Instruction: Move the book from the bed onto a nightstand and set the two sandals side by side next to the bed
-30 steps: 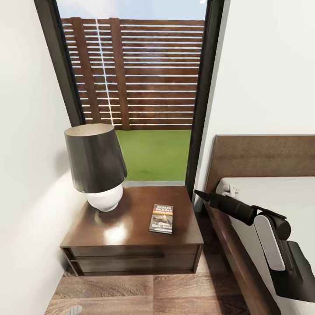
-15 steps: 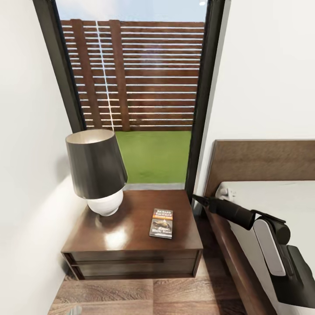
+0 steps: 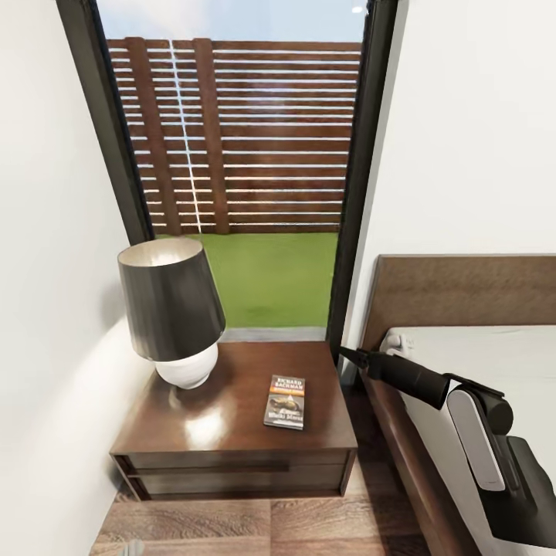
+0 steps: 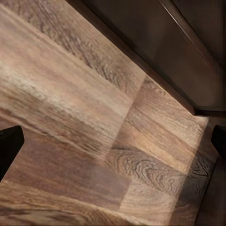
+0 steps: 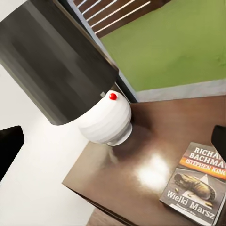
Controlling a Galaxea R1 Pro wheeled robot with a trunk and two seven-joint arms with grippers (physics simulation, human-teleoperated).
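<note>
White walls and a tall window [image 3: 239, 154] with grass and a fence behind it make up the back of the bedroom. Next comes the bed [image 3: 479, 363], big and pale, with its brown headboard against the wall so a sleeper's head goes there.

Beside it sits the nightstand [image 3: 232, 432], close enough to reach from the pillow. A lamp [image 3: 171, 309] stands on its far corner, leaving room in front.

That room is used now: the book [image 3: 285, 401] lies flat on the nightstand top, cover up, near the side by the bed (so this part of the job looks done).

Nothing is held in the right gripper [image 3: 347, 354], which hangs between nightstand and bed with its fingers wide apart. Over the wood floor [image 4: 70, 117], the left gripper [image 4: 113, 141] is spread wide too and holds nothing.

The blue sandals are probably next.
</note>
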